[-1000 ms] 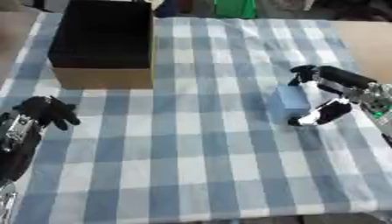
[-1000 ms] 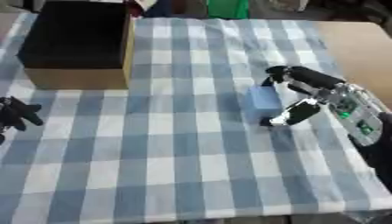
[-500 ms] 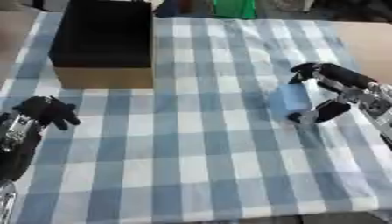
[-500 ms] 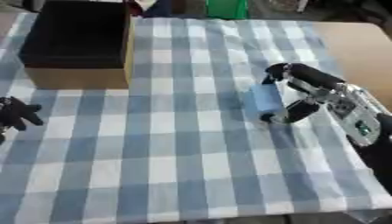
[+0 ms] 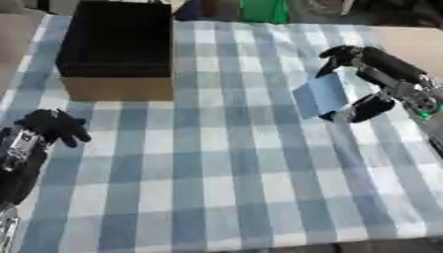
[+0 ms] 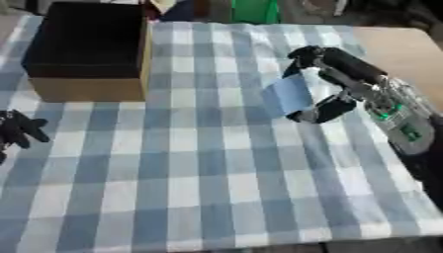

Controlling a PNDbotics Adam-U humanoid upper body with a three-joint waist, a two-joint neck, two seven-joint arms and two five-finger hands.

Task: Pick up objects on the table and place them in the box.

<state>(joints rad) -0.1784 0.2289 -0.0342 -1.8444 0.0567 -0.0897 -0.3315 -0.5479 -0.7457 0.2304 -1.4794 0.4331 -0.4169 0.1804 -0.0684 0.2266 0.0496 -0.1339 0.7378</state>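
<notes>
1. Cloth first: the blue-and-white checked cloth [image 5: 216, 188] covers the surface, and the near stretch of it, well short of the box, carries nothing you could pick.
2. Your left hand [image 5: 54, 127] hovers above the cloth a little nearer than the box and toward its left side, fingers curled and holding nothing. It looks idle.
3. Your right hand [image 6: 333, 106] is well to the right of the box, about level with its front wall. Its fingers [image 6: 304, 53] curl over the top of the pale blue object [image 6: 288, 96] while the thumb closes in from below, so you have it pinched. The object hangs tilted, and it has cleared the cloth.
4. The box [image 5: 117, 88], dark inside with tan cardboard walls, sits at the far left. Its interior reads as plain black, so what it holds is not visible.
5. Judged from this, you are at the lifting stage for this object. Carrying it leftward across the cloth and releasing it over the box remain. No other loose object shows on the cloth.
</notes>
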